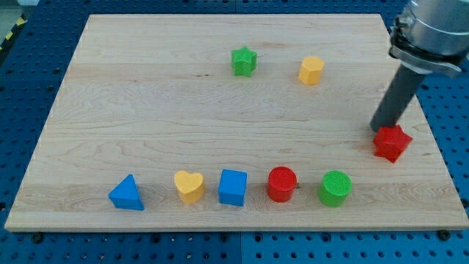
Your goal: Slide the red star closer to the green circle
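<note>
The red star [392,142] lies near the board's right edge. The green circle [335,188] lies lower and to its left, in the bottom row. My tip [379,130] is at the red star's upper left corner, touching it or nearly so; the dark rod rises from there toward the view's top right.
The wooden board [183,110] holds a green star [243,61] and a yellow hexagon [311,70] near the top. In the bottom row, left of the green circle, sit a red circle [282,183], blue cube [233,187], yellow heart [189,185] and blue triangle [127,193].
</note>
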`<action>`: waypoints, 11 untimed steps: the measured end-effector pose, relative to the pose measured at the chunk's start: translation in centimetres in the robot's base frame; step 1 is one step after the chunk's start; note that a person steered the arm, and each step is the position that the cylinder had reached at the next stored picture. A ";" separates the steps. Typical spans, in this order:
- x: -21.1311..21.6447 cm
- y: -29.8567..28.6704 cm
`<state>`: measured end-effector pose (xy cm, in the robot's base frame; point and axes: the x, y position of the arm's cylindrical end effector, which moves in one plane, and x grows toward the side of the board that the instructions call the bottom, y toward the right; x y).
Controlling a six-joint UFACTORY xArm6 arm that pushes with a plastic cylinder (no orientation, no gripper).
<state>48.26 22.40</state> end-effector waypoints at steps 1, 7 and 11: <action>-1.9 2.5; 1.7 -1.5; 3.4 -5.3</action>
